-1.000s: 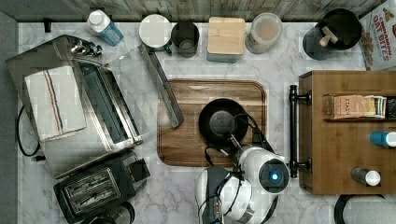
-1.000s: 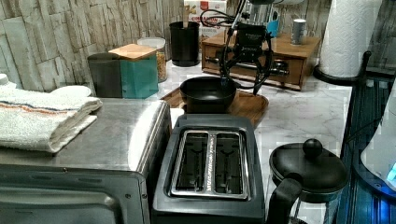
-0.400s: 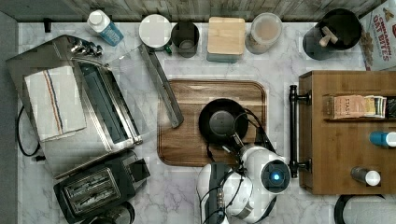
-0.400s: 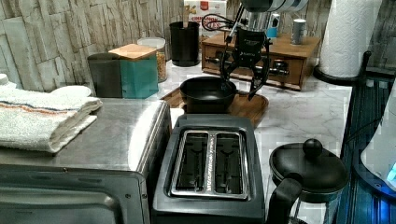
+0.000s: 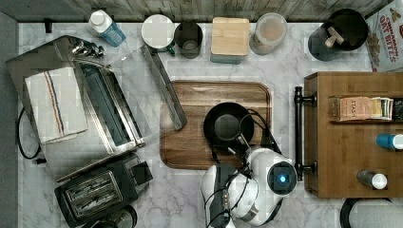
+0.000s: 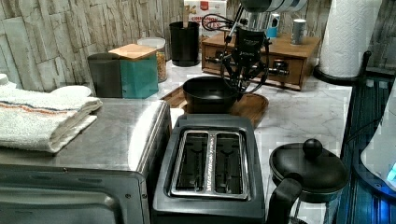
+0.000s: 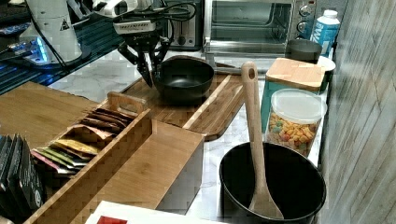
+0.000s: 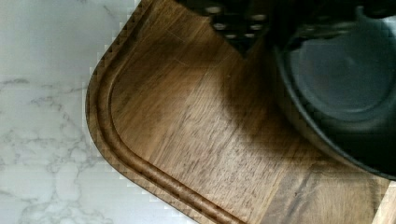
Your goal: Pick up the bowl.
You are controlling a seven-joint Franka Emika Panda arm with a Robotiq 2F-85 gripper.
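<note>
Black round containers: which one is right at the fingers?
The bowl on the wooden board, with the gripper straddling its rim. The large pot holds a wooden utensil by the wall; the dark cup stands among the canisters.

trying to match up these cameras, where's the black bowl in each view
Top view: bowl at centre, on the wooden board, just above the gripper.
Left view: upper middle, behind the toaster.
Right view: upper middle, right of the gripper.
Wrist view: at the edge.
Shared landmark: the wooden board.
</note>
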